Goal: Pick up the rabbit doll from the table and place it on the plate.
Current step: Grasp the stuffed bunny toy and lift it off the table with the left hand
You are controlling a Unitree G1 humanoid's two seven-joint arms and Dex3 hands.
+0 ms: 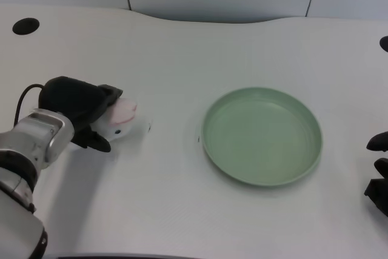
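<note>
At about 8 o'clock on the white surface (182, 198), nearest the camera, the silver left forearm (30, 144) reaches in from the frame edge. Its black left robot hand (82, 113) lies over the rabbit doll (121, 116), fingers wrapped around the doll's near side; only the pale pink and white front of the doll shows past them, toward 3 o'clock. The doll appears to rest on the surface, though contact beneath it is hidden. Farther out, at roughly 3 o'clock from the doll and well apart from it, sits the green plate (309, 150), upright and holding nothing. A dark round hole (25, 26) marks the surface at 11 o'clock, near the far edge. Judged step: the grasp is being secured and the lift has not begun. The next move calls for a firm hold, a rise off the surface, then travel toward 3 o'clock to set the doll inside the plate rim.
</note>
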